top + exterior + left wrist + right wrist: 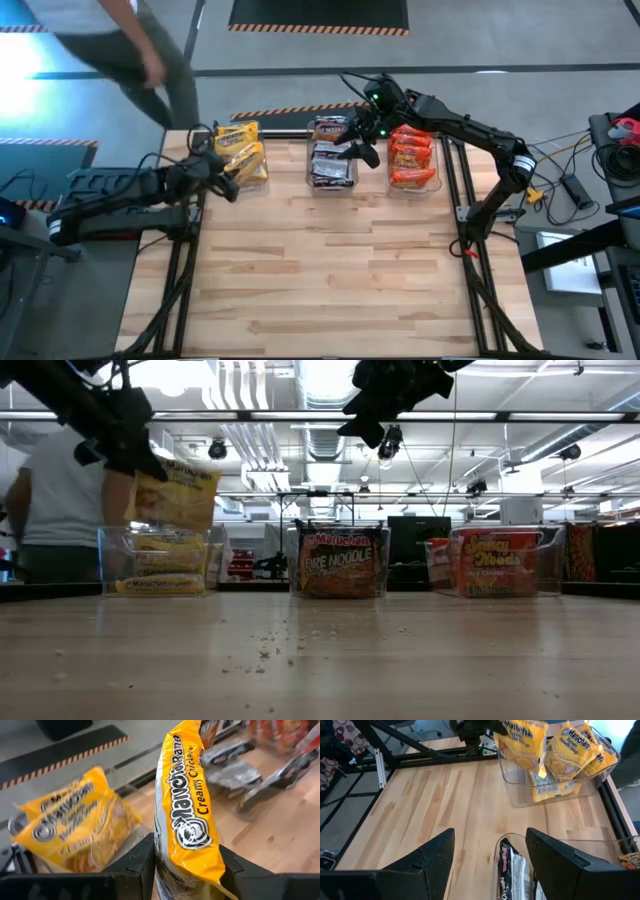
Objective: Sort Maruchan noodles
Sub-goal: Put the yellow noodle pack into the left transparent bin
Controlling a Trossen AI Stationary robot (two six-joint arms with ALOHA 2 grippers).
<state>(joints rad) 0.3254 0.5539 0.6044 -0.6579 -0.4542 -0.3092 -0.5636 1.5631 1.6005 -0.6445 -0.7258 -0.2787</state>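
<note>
On the pale wooden plank table (330, 270), three clear plastic bins stand in a row, the middle bin (332, 165) holding dark packets. The left gripper (185, 870) clamps a yellow crinkly Maruchan noodle packet (187, 805) above the yellow-filled bin (243, 155), long axis upright. The right gripper (490, 855) hangs open-jawed over the middle bin.

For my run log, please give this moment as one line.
left gripper: shut on yellow packet, above yellow bin | right gripper: open, empty, above middle bin
</note>
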